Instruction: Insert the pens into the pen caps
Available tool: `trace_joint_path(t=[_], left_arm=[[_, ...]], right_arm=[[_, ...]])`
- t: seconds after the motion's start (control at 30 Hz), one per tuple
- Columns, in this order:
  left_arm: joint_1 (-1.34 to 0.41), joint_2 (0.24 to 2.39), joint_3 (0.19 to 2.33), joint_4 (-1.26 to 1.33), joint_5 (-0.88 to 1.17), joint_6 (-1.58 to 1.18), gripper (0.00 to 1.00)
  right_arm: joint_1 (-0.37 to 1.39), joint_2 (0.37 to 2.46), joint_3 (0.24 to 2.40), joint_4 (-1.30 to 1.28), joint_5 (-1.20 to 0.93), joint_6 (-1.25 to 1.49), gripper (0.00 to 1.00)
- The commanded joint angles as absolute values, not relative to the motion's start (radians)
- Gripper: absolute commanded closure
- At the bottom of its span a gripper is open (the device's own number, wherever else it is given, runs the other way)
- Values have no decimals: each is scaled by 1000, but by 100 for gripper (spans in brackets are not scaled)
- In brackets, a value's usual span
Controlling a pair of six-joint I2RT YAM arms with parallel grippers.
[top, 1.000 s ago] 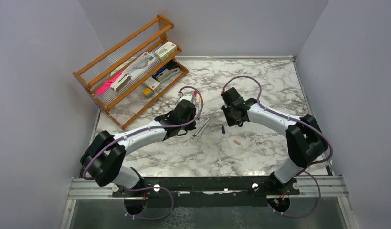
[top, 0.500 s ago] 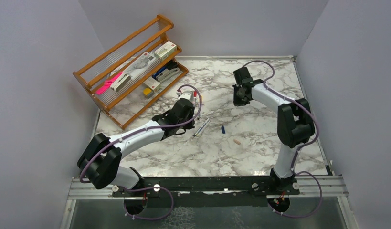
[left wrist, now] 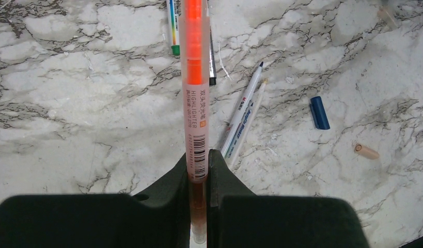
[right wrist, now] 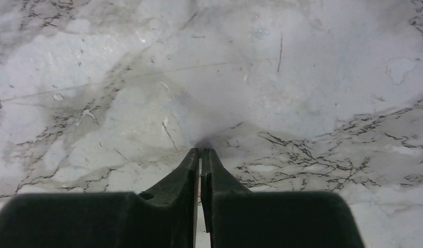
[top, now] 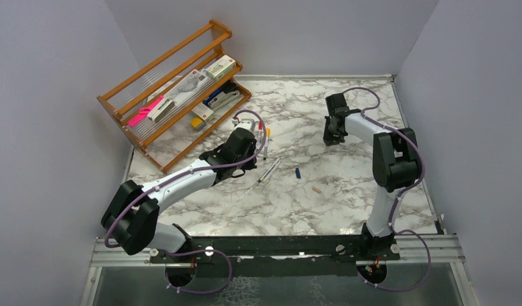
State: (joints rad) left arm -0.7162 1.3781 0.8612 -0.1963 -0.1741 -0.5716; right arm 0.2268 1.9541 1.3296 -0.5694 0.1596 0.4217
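Note:
My left gripper (left wrist: pixel 199 157) is shut on the salmon-orange pen (left wrist: pixel 194 77), which sticks out forward above the marble; in the top view this gripper (top: pixel 246 138) is near the table's middle. Two grey-white pens (left wrist: pixel 244 116) lie side by side just right of it (top: pixel 269 171). Two more pens, one green-tipped (left wrist: pixel 173 28) and one black-tipped (left wrist: pixel 212 57), lie ahead. A dark blue pen cap (left wrist: pixel 319 112) (top: pixel 297 173) and a pale pink pen cap (left wrist: pixel 366 151) (top: pixel 317 189) lie to the right. My right gripper (top: pixel 333 136) (right wrist: pixel 200 152) is shut over bare marble, with nothing visible in it.
A wooden rack (top: pixel 172 95) stands at the back left, holding staplers, boxes and a bright pink bar (top: pixel 145 111). Grey walls close the table on the left, back and right. The marble tabletop (top: pixel 347 191) ends at a metal rail in front.
My right arm has swung from the table's middle to the back right, away from the caps. My left gripper, still holding the orange pen, has shifted slightly back.

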Motion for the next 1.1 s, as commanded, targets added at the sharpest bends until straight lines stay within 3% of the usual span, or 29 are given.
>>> trace_joint_path(t=[0.0, 0.37, 0.8, 1.07], left_arm=[[-709, 1368, 859, -196, -181, -552, 100], [-704, 1424, 880, -149, -128, -539, 100], [-698, 1414, 887, -167, -131, -521, 100], [-692, 1391, 852, -163, -131, -542, 100]], right_arm=[[214, 1904, 1246, -566, 201, 428, 94], [212, 1797, 1114, -532, 140, 425, 93], [219, 1867, 1210, -536, 121, 396, 93], [282, 1847, 1144, -513, 92, 404, 95]])
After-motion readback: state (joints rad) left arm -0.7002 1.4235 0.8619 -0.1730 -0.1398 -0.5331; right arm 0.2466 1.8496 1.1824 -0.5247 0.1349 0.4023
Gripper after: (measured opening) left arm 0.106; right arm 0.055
